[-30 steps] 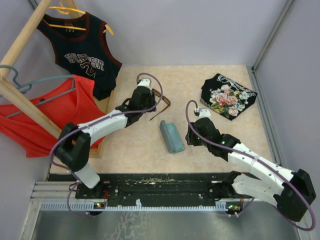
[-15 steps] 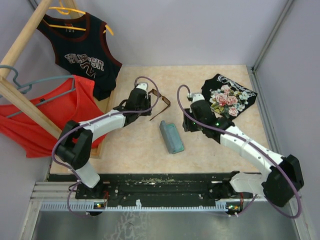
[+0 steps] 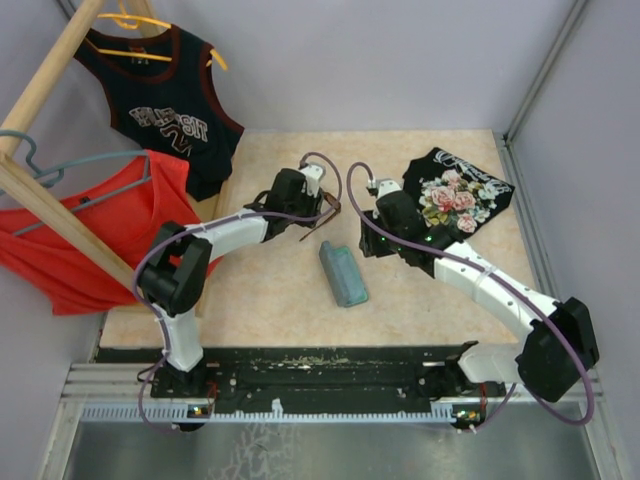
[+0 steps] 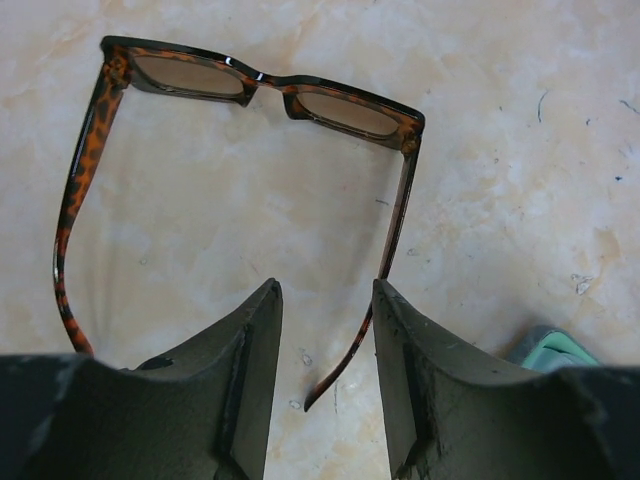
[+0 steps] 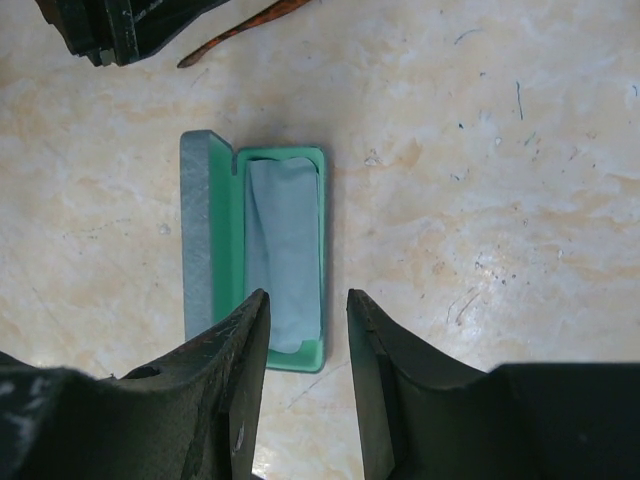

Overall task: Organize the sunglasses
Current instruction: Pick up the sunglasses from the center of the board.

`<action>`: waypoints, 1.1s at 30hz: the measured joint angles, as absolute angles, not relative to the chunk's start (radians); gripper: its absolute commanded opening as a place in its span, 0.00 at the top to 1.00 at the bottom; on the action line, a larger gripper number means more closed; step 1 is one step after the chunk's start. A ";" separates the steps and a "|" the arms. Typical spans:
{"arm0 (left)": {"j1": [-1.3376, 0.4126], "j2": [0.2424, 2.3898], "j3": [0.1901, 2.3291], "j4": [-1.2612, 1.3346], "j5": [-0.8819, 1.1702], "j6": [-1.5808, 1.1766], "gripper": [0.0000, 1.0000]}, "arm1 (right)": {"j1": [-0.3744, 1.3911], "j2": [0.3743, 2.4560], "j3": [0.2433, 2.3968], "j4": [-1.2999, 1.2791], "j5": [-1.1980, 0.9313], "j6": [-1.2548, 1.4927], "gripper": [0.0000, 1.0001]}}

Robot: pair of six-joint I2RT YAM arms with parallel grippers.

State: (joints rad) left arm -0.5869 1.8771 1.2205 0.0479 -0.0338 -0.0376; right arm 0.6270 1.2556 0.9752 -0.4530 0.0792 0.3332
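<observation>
The sunglasses (image 4: 265, 78) lie unfolded on the beige table, brown tortoise frame with dark lenses, temples pointing toward my left gripper (image 4: 325, 290). That gripper is open, and the tip of one temple (image 4: 340, 365) lies between its fingers without being gripped. In the top view the sunglasses (image 3: 333, 209) show partly beside the left gripper (image 3: 322, 212). The grey-blue case (image 5: 210, 250) lies open with a green lining and a light blue cloth (image 5: 282, 250) inside. My right gripper (image 5: 308, 295) is open and empty, hovering over the case's near end; in the top view it (image 3: 368, 244) sits just right of the case (image 3: 343, 273).
A folded black floral shirt (image 3: 457, 192) lies at the back right. A wooden rack (image 3: 40, 200) with a red top (image 3: 100, 225) and a black jersey (image 3: 165, 110) stands at the left. The two grippers are close together, the left gripper showing in the right wrist view (image 5: 100, 25).
The right arm has moved up and toward the back, staying beside the case. The left gripper has shifted right and turned toward the sunglasses' temple ends.
</observation>
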 measured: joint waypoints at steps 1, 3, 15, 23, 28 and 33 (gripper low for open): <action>-0.587 1.886 1.225 0.048 -0.023 -0.020 0.52 | 0.626 1.254 0.974 -0.456 0.079 0.334 0.62; -0.587 1.905 1.234 0.049 0.007 0.013 0.51 | 0.622 1.248 0.966 -0.467 0.077 0.334 0.62; -0.570 1.971 1.281 0.050 0.127 0.095 0.53 | 0.617 1.219 0.958 -0.480 0.077 0.334 0.62; -0.560 2.005 1.282 0.049 0.158 0.111 0.58 | 0.612 1.211 0.955 -0.488 0.076 0.334 0.62; -0.559 2.034 1.284 0.044 0.148 0.115 0.69 | 0.611 1.203 0.955 -0.496 0.076 0.333 0.62; -0.556 2.043 1.303 0.040 0.133 0.130 0.85 | 0.611 1.186 0.955 -0.508 0.076 0.333 0.62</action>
